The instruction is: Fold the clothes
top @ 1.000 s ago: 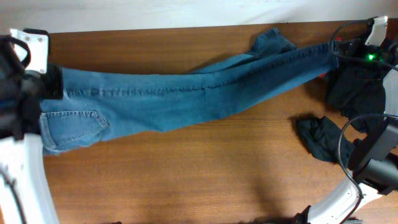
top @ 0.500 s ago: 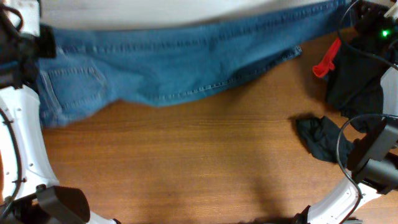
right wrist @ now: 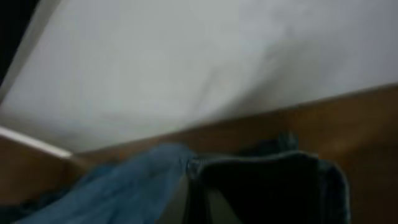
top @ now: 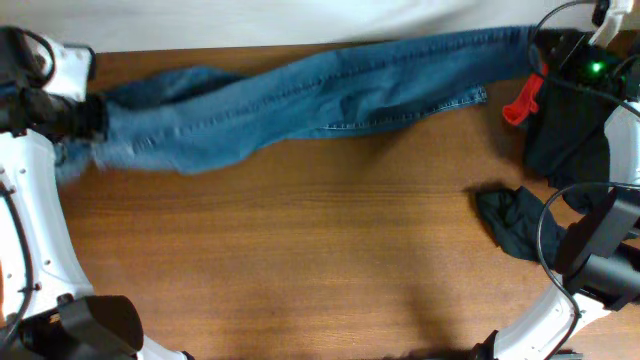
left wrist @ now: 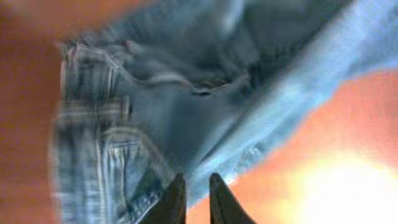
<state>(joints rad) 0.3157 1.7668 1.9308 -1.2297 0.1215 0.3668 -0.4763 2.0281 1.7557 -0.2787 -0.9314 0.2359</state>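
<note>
The jeans [top: 320,95] are strung along the far edge of the bench [top: 300,260]. Their long axis runs left to right and climbs a little toward the right. The waist end is up in the air at the left, and one leg reaches the far right corner. So each arm has an end of the garment right at its fingers, while the middle lies between them, well apart from both.

The right fingers [right wrist: 179,200] are closed on the hem: that wrist view shows a dark fold of denim cuff bunched right at their tips. The left fingers [left wrist: 176,202] stand almost together with a thin slit between them. Waistband and pocket fill the view just beyond, but the picture is smeared, and I can't tell whether any denim is caught in that slit.

Only the overhead view gives the whole line of the jeans. There the other leg's hem stops short on the bench near a red tool [top: 520,100], with dark cloths [top: 565,140] piled at the right. Only the left wrist shows the pocket stitching up close.

To my eye no fold is made yet. The next move likely means carrying one end over along that long axis, and the right arm looks to have the surer hold.
</note>
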